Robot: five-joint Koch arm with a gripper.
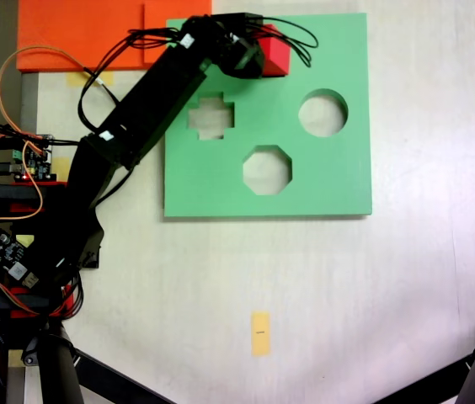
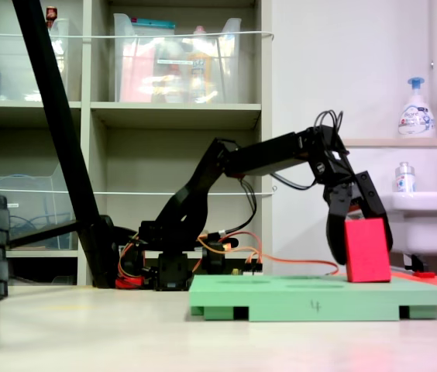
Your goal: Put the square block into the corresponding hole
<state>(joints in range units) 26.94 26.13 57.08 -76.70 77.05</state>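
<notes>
Where the low fixed view starts, nearest the lens, bare pale tabletop (image 2: pixel 87 325) runs up to the green foam board (image 2: pixel 319 298), which lies flat with a small dark mark on its front edge. On top of the board, toward its right end in this view, the square block (image 2: pixel 367 249) stands with its lower edge on or just at the board's surface, tilted slightly. The gripper (image 2: pixel 358 232) comes down on it from above, one dark jaw on each side of the block, so the claw is clamped on the square block. Behind, the black arm (image 2: pixel 265 159) reaches back to its base (image 2: pixel 172 267) among orange and red wires, and farther off stand shelves (image 2: pixel 176 108) with clear bins and a white sink (image 2: pixel 428 209) with a soap bottle (image 2: pixel 414 108). From above, in the other fixed view, the block (image 1: pixel 275 55) sits at the board's upper edge beneath the gripper (image 1: pixel 258 52); the hole itself I cannot make out there, hidden under arm and block. The cross-shaped cutout (image 1: pixel 212 116), round cutout (image 1: pixel 322 113) and octagonal cutout (image 1: pixel 267 170) lie open, and a yellow tape strip (image 1: pixel 260 333) sits well apart on the table.
</notes>
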